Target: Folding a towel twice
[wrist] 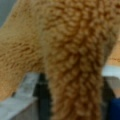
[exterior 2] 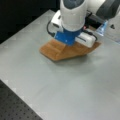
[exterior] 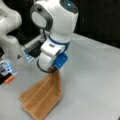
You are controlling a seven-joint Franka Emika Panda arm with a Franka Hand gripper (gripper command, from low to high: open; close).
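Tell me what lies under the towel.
The towel hangs from the hand, its lower part on the gray table. Whatever lies beneath its folds is covered.

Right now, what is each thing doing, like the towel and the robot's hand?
towel: one part lifted off the table, the rest lying bunched in layers.
gripper: shut on the towel, holding it up.
table: flat, bearing the towel's lower part.

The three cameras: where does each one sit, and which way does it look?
A front view: above the table, looking down at the towel; the arm fills the top, the gripper showing below it.
A front view: from another side, looking down at the arm over the towel.
Wrist view: on the arm's wrist, pressed up to the towel.
All three share the towel, lifted at one end.
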